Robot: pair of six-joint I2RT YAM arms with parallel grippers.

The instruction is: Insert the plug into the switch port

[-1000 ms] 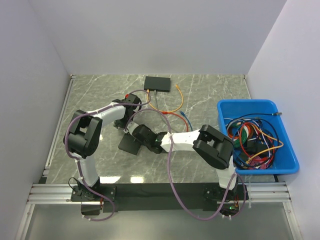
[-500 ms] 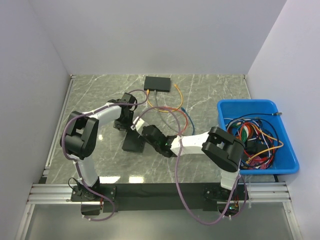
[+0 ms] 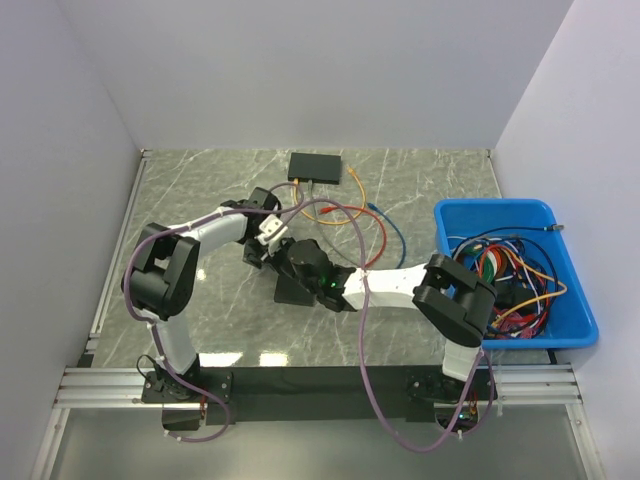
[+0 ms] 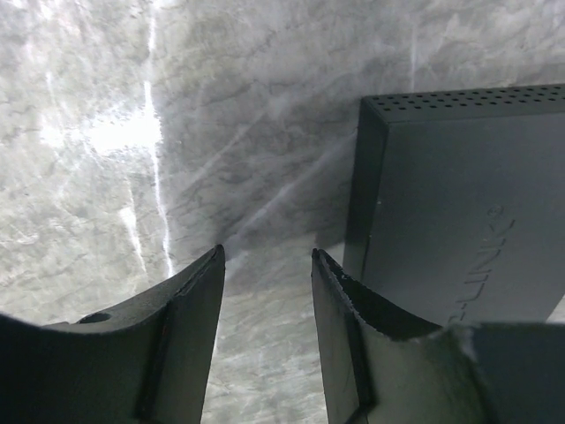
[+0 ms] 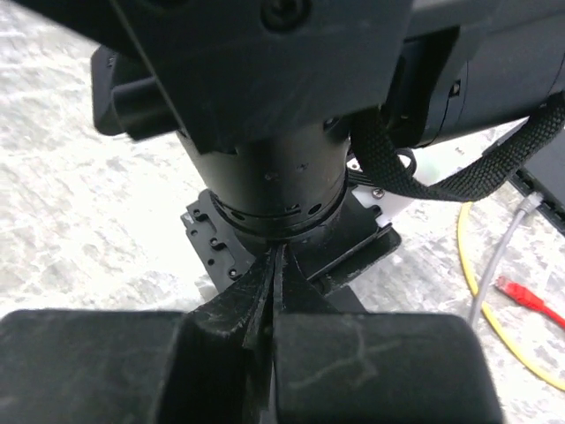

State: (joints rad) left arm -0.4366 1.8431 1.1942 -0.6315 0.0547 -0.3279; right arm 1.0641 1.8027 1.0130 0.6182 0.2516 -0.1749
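The black switch lies at the far middle of the table, with grey and orange cables trailing from it. A red plug lies loose on the marble beside a yellow cable. A second flat black perforated box lies mid-table. My left gripper is open and empty over bare marble, its right finger against that box's left edge. My right gripper is shut with nothing visible between its fingers, pointing at the left wrist right in front of it.
A blue bin full of tangled cables stands at the right. Both arms crowd together mid-table. White walls enclose the left, far and right sides.
The flat black box has slid to the right, with the right wrist above it. The left gripper has followed to the right and nearer. The red and blue cables have shifted right.
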